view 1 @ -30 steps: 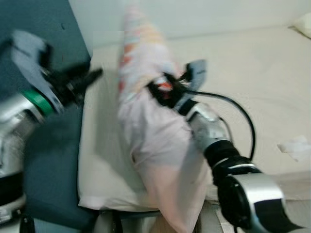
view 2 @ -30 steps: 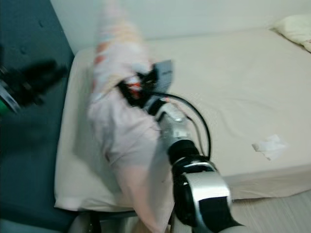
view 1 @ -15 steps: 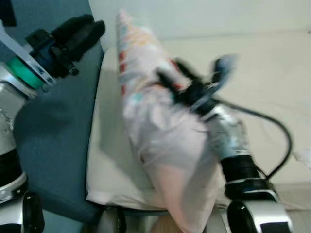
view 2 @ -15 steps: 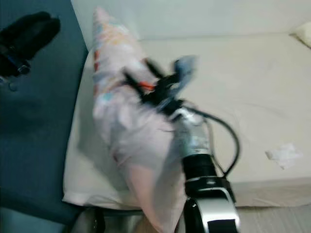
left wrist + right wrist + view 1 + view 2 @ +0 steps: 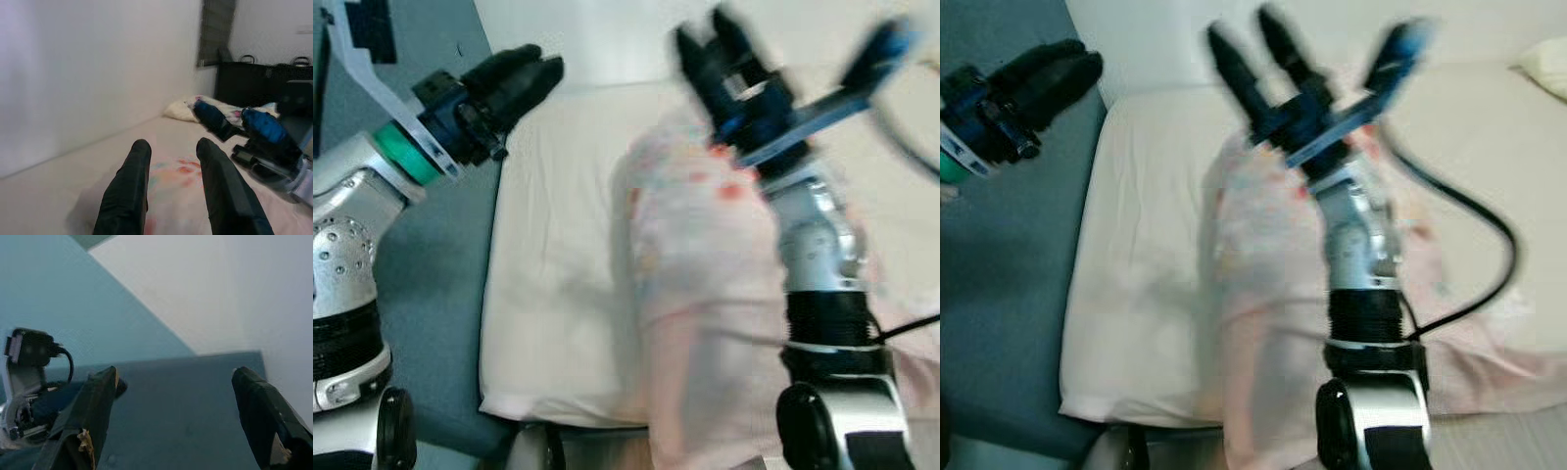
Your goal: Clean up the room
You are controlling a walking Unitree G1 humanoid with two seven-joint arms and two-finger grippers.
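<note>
Right gripper, which half a second ago pinched the pale pink printed pillow, now stands raised with fingers spread wide and empty; the pillow has dropped onto the bed, lying crumpled from mid-mattress over the near edge, so that item looks delivered. Left gripper hovers over the bed's left edge, fingers slightly apart, holding nothing. Fabric is soft, wrinkled; mattress sheet smooth cream; headboard panel flat teal.

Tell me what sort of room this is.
Most likely a bedroom: a mattress under a cream sheet, a pillow at its far end, a teal padded headboard beside it, and a pink patterned pillow lying on the sheet.
</note>
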